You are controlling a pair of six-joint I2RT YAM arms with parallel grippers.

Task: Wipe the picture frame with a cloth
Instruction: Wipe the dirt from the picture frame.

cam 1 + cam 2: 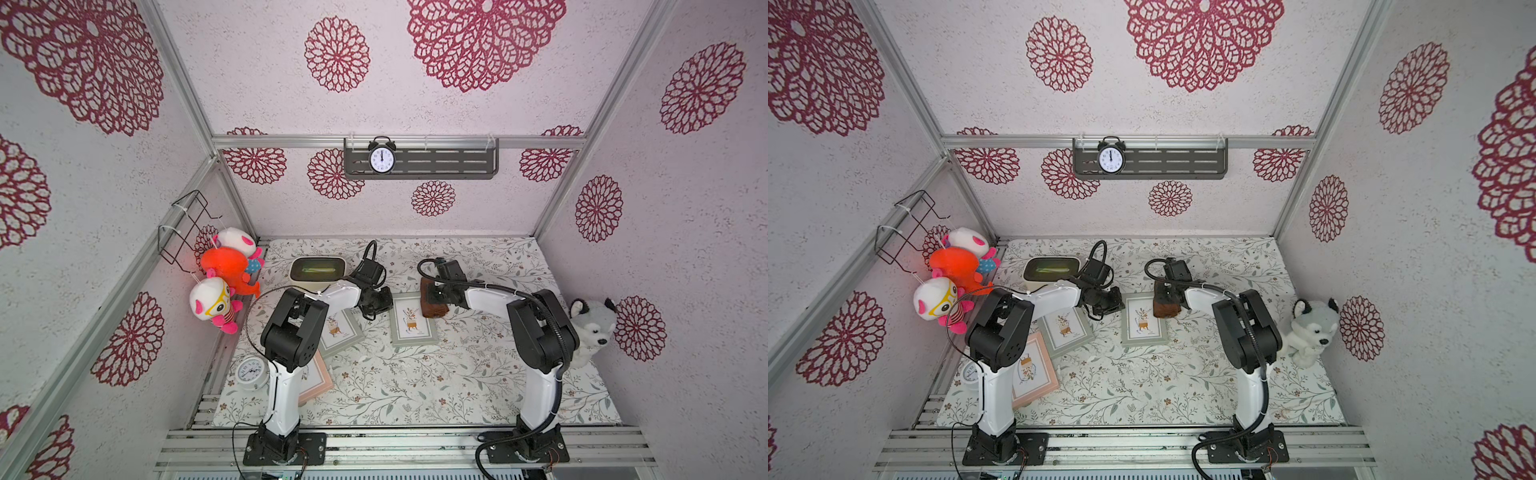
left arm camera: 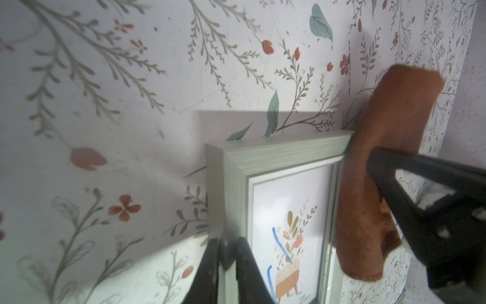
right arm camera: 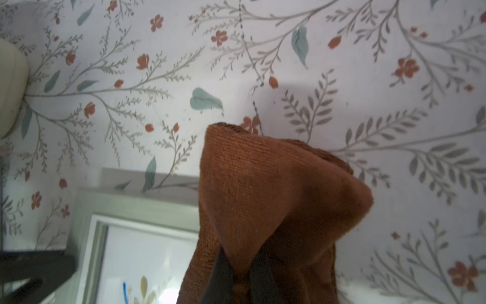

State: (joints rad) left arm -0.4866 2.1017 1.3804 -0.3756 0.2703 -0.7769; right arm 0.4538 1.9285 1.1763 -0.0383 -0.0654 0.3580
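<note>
Here, left claw [image 2: 227,244] pinches the picture frame [image 2: 276,155], presumably to steady it — right claw [image 3: 240,263] clamps the brown cloth [image 3: 263,184].

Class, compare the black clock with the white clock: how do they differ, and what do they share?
The black clock stands on the wall shelf; the white clock sits on the table. The black clock carries twin bells on top; the white clock shows none. Both have round white dials.

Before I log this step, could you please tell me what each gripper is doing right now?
Left gripper: closed on the picture frame, at its side edge.
Right gripper: closed on the cloth.
</note>
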